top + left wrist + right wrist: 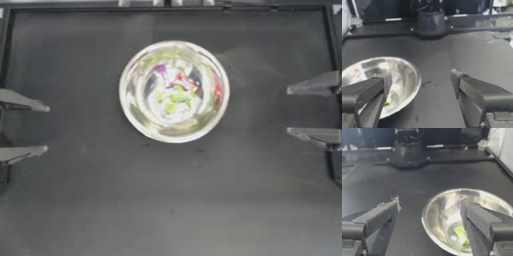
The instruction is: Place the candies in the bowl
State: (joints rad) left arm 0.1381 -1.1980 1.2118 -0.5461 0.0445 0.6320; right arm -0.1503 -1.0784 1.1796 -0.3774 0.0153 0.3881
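While both arms are sitting drawn back at the table's sides | bowl (174,91) is resting on the dark table (167,200), a little toward the far side | candies (175,92) are lying inside it | left gripper (45,127) and right gripper (288,111) are each hanging with jaws apart, holding nothing | arm bases are standing beyond the table edges.
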